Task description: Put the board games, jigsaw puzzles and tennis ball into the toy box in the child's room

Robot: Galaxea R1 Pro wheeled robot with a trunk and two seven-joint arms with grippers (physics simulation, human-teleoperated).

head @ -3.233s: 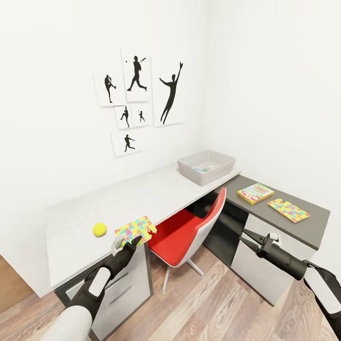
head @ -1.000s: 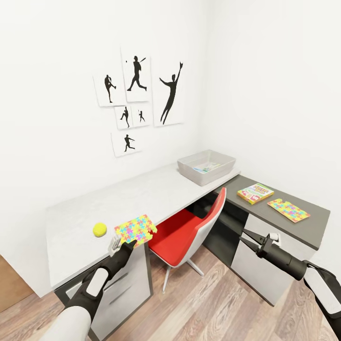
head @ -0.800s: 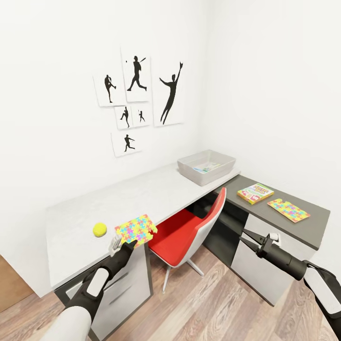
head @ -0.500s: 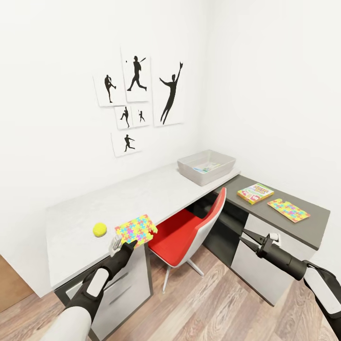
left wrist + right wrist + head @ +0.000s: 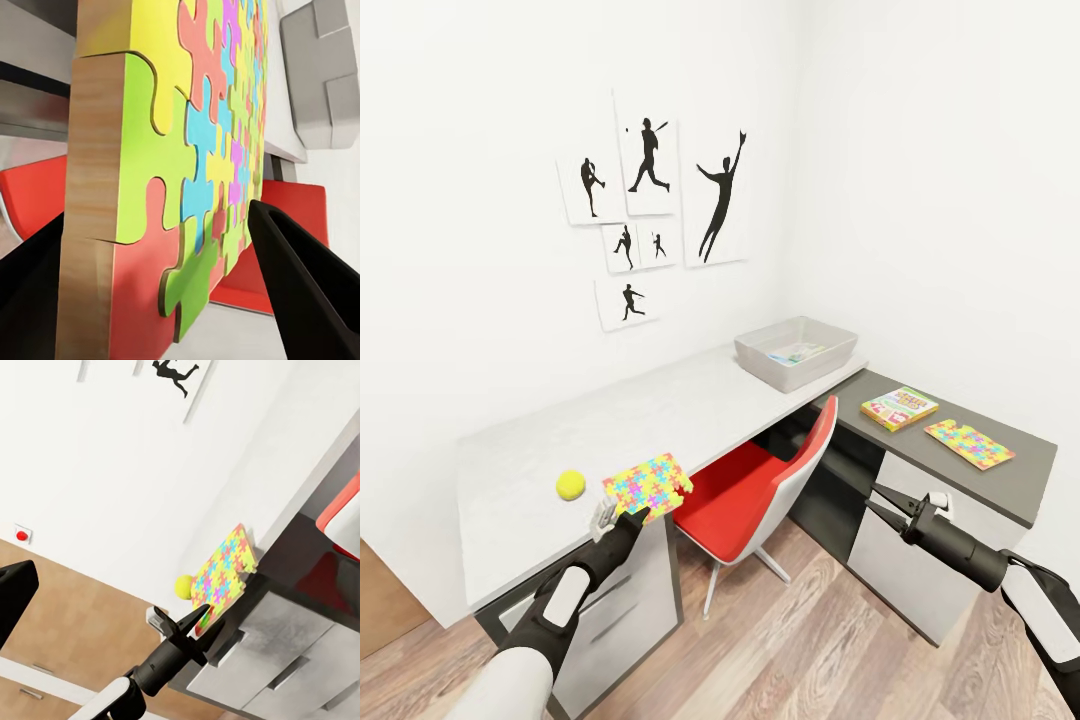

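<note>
**Jigsaw puzzle between open fingers at the desk edge, toy box far along the table**

The jigsaw puzzle [image 5: 648, 482] lies at the front edge of the pale table [image 5: 660, 410], overhanging it a little. The left gripper [image 5: 622, 514] is around the near edge: in the left wrist view the sheet [image 5: 187, 180] stands between the two dark fingers [image 5: 300, 277], which are still wide apart. Just to its left sits the tennis ball [image 5: 570, 485], near the puzzle but not touching.

The step in hand looks like picking up this puzzle. Next it needs lifting clear of the desk and carrying rightward to the toy box [image 5: 797, 353], which stands well apart at the far end of the pale top and already holds something flat and colourful. The arm probably cannot reach that far from here, so the base may have to shift.

The red and white chair [image 5: 760, 490] is tucked in between, below the carrying path. Further right, on the dark lower unit, a board game [image 5: 900, 407] and a second jigsaw puzzle [image 5: 969, 443] wait side by side. The right gripper [image 5: 882, 507] hovers in front of that unit, its jaws apart and empty.
</note>
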